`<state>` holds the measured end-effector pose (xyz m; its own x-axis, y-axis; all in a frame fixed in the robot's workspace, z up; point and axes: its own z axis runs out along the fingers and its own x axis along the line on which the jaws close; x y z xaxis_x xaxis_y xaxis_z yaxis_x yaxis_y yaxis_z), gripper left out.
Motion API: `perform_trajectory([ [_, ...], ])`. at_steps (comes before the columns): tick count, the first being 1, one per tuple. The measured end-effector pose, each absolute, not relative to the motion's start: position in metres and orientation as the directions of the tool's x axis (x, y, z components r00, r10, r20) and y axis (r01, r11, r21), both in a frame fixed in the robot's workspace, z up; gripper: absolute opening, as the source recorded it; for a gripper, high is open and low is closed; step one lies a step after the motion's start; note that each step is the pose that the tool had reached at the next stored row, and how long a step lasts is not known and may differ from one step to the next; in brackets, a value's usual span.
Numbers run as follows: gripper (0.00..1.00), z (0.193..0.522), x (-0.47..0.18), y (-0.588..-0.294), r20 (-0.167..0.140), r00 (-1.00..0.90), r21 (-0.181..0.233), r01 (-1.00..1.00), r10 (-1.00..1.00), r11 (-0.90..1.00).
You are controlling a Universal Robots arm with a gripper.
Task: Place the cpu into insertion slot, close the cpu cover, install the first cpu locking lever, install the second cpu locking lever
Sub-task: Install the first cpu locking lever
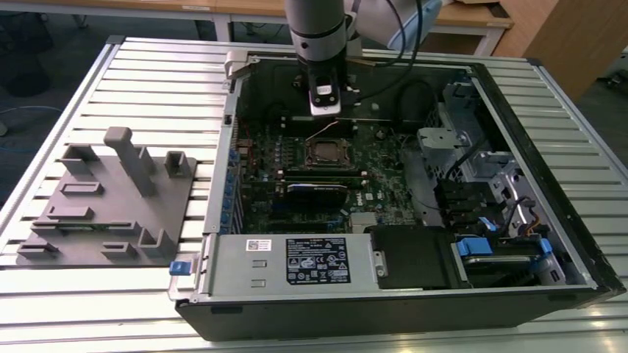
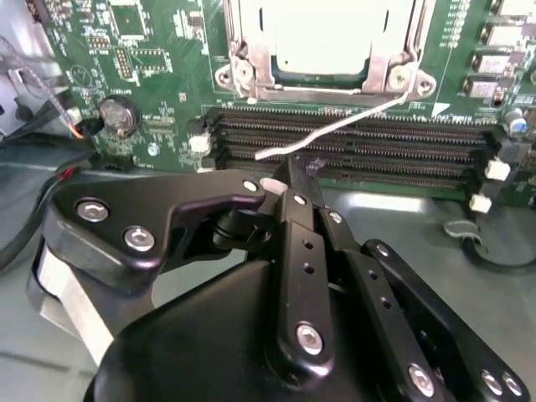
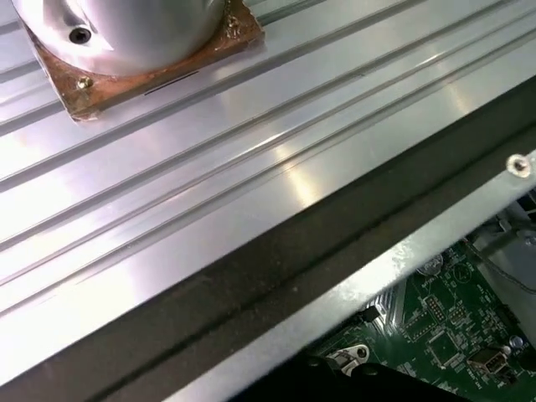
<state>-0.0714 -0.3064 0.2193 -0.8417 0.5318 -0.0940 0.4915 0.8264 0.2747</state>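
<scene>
Ribbed aluminium table [image 1: 147, 81] carries an open computer case [image 1: 393, 312]; over its green motherboard [image 2: 159, 42] the gripper [image 2: 295, 170] hangs, fingers drawn together, tips just beside a thin locking lever [image 2: 335, 126]. Cpu [image 2: 335, 33] lies in the insertion slot [image 1: 308, 153] under the lowered cpu cover [image 2: 249, 50]

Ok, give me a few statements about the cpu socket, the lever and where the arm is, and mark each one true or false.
1. The cpu sits in the insertion slot with the cpu cover down over it. True.
2. A thin silver lever sticks out over the long black memory slots. True.
3. The gripper hangs over the grey fixture. False: the grey fixture stands beside the computer case. The gripper is inside the case, over the green motherboard and close to the lever.
4. The computer case stands on a wooden table. False: the table is slatted metal.
</scene>
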Motion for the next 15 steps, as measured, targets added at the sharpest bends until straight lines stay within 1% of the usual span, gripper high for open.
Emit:
perform_trajectory([
  [8,0.1,0.22,-0.074,-0.308,-0.096,-0.841,0.283,0.49,0.532,0.825],
  [15,0.1,0.221,-0.082,-0.312,-0.112,-0.839,0.295,0.484,0.533,0.824],
])
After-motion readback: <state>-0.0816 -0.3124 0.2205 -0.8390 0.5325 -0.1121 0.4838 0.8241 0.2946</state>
